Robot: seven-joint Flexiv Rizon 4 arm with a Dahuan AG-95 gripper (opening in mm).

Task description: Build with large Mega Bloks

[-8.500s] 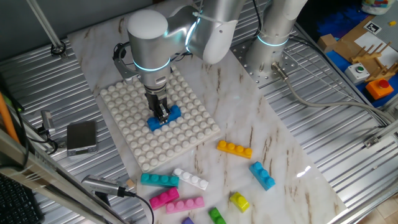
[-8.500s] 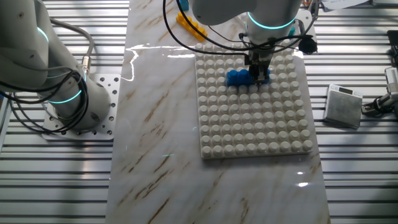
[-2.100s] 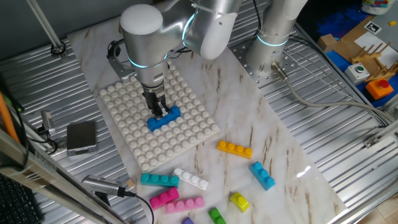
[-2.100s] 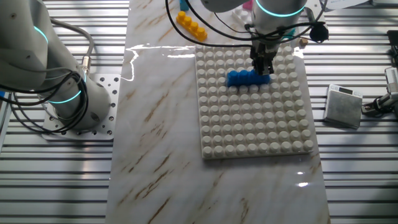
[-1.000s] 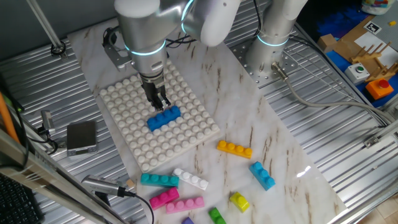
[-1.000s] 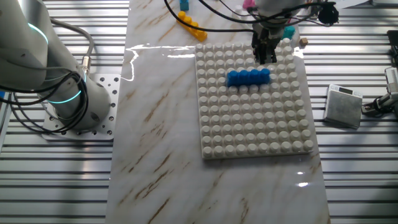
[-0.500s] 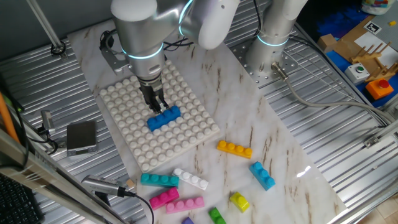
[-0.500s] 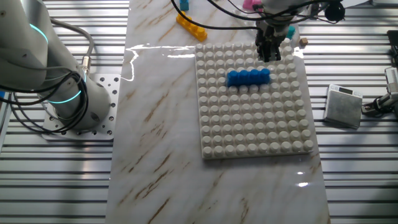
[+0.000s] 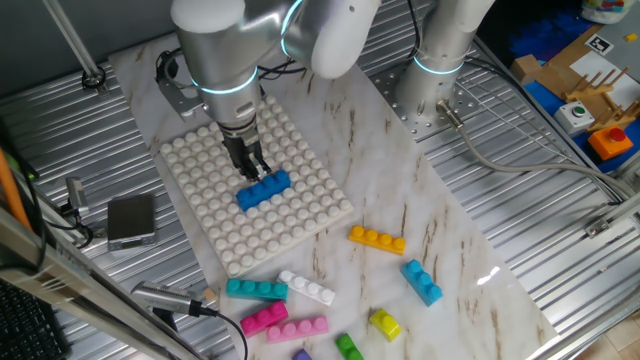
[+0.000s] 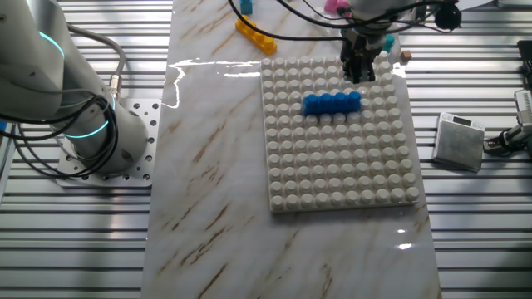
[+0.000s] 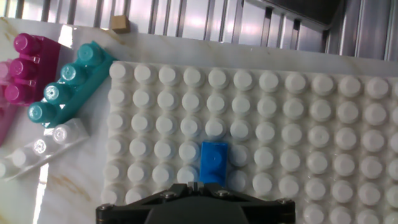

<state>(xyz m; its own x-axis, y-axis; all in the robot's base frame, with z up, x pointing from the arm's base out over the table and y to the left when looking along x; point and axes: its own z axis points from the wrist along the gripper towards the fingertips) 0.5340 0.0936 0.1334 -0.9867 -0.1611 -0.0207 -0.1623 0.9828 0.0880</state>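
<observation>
Blue brick (image 9: 264, 189): smooth, slightly glossy plastic. White studded baseplate (image 9: 300, 215) beneath it: matt plastic. Tabletop (image 10: 208, 166) around the baseplate: polished marble-pattern sheet, reflective. Surrounding frame (image 9: 520, 250): ribbed bare metal. Arm shell (image 9: 215, 40): satin silver.

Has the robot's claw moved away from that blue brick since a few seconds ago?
Yes. The gripper has lifted off the blue brick, which stays seated on the white baseplate.

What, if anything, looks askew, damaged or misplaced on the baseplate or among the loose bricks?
Nothing stands out. The blue brick sits flat and square along a stud row of the white baseplate. The gripper hangs above it, empty. The loose bricks, such as the orange one, lie scattered on the table, apparently undamaged.
</observation>
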